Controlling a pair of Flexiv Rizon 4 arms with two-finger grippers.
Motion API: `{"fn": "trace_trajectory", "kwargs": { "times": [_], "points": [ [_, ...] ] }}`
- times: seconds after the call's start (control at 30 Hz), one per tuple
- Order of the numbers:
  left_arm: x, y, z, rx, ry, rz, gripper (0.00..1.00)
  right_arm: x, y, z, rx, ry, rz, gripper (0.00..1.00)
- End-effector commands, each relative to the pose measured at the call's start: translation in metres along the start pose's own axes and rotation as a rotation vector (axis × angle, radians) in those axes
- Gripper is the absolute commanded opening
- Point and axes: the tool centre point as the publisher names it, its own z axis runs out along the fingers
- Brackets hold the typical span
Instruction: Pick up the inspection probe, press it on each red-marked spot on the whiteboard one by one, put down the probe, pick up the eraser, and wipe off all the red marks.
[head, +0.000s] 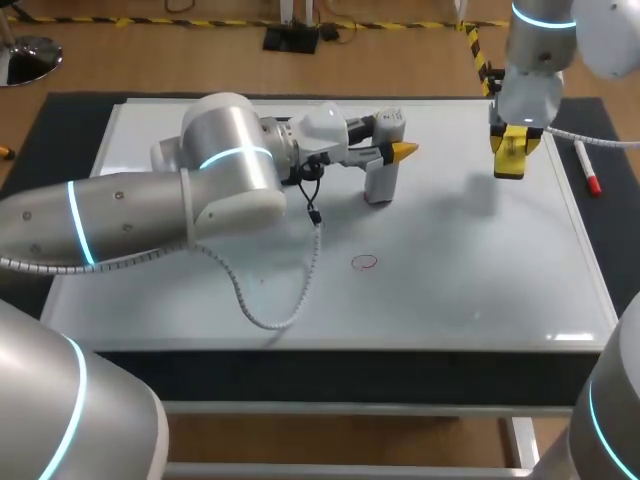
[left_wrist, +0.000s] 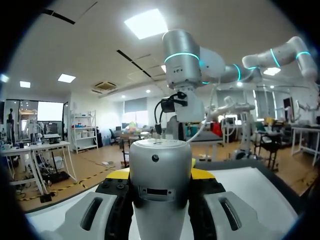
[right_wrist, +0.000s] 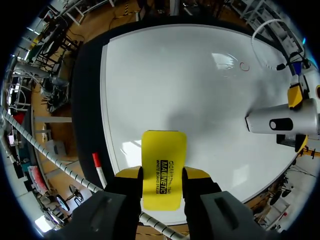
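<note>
Whiteboard (head: 480, 280) fills most of the tabletop as I look down on it from the head view. My left arm (head: 130, 215) reaches in across its near-left part towards the far middle. My right arm (head: 535, 60) comes down over the far-right corner. A white coiled cable (head: 290, 300) hangs from the left arm and loops onto the board.

The inspection probe (head: 380, 182), a grey cylinder, stands upright over the far middle of the board. The left gripper (left_wrist: 160, 174) is clamped on it, a finger pressing each side. I cannot tell whether its lower end touches the surface.

The yellow eraser (right_wrist: 163, 150) sits in the right gripper (right_wrist: 162, 173), pinched between the two yellow tips with most of its length sticking out ahead of them. It is held above the board's far-right area and casts a soft shadow below.

A marker pen (head: 588, 170) with a red cap lies just beside the board's right edge. One small red circle (head: 365, 262) shows near the board's centre, nearer to me than the probe and apart from it.
</note>
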Motion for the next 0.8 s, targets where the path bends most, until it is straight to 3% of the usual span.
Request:
{"fn": "trace_trajectory", "kwargs": {
  "times": [0.03,0.37,0.8],
  "points": [
    [-0.001,-0.002,0.001,-0.001,-0.001,0.002,0.0,0.001,-0.001,-0.001,0.001,0.002,-0.002,0.0],
    [0.001,-0.021,-0.016,0.017,-0.022,0.004,0.0,0.001,-0.001,-0.001,0.001,0.002,-0.002,0.0],
    [0.018,-0.041,-0.086,0.039,-0.099,0.01,0.0,0.001,-0.001,-0.001,0.001,0.002,-0.002,0.0]
  ]
}}
